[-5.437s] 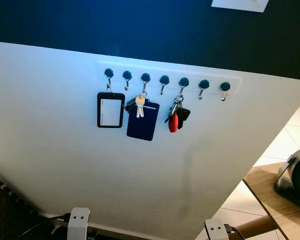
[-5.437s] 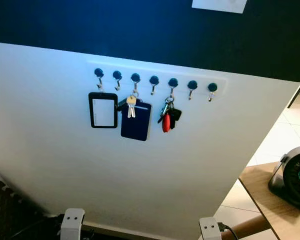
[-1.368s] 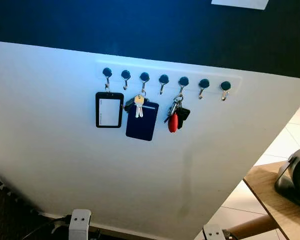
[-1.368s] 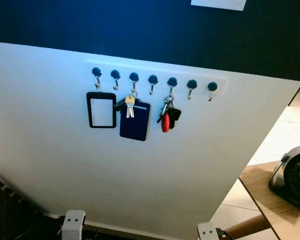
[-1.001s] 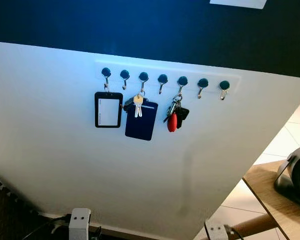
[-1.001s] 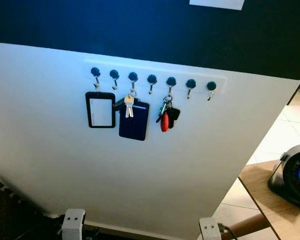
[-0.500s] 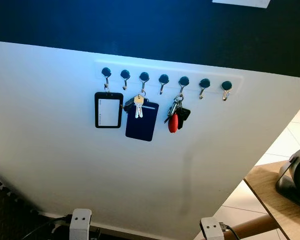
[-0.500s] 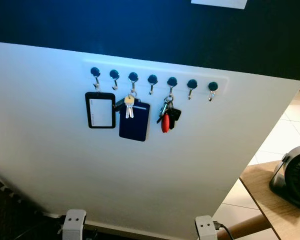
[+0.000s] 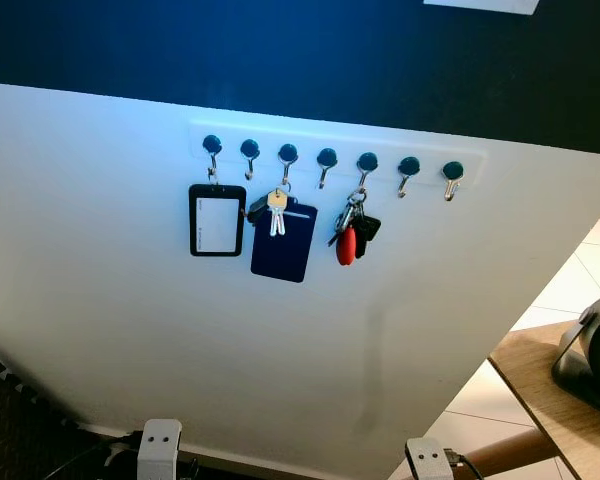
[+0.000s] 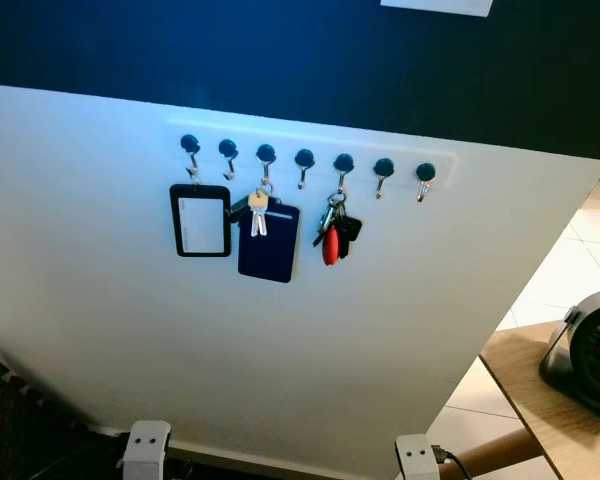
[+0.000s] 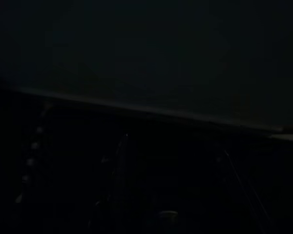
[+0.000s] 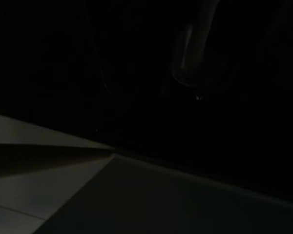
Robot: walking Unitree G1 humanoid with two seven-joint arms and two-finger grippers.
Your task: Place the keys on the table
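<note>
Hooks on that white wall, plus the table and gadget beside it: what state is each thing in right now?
Red-tagged keys: hanging from the fifth hook.
Blue card holder: hanging from the third hook, small keys in front.
Black badge holder: hanging from the first hook.
Last two hooks: bare.
Wooden table: to the robot's right, carrying a round device.
Round device: ring lit.
Both arms: low.

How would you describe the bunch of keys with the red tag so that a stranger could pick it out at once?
Look at the white wall panel with its row of seven blue-knobbed hooks. The bunch of keys hangs from the fifth hook from the left. Unlike the badge holder and navy card wallet to its left, it carries a red tag and a black fob.
</note>
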